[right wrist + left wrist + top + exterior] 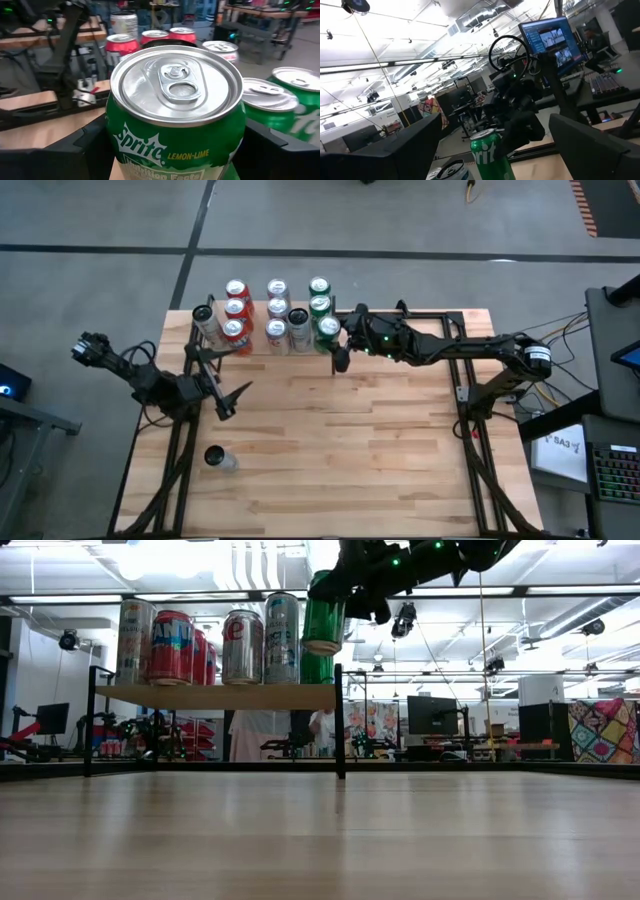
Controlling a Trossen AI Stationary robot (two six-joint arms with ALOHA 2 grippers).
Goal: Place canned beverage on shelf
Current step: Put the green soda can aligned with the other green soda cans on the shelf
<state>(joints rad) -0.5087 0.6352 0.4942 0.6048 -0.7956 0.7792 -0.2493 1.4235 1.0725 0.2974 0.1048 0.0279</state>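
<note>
Right end effector (338, 330) | grasping green Sprite can (175, 120) | above shelf (215, 695) corner, tilted

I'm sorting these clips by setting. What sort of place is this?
Probably a robotics lab or open workshop, not a home or shop. Bare ceiling ducts hang overhead, monitors sit on benches behind the table, and a small shelf of cans looks set up for testing.

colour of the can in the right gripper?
Green, a Sprite can with a silver top, held in the right gripper. Right wrist view shows it best.
</note>
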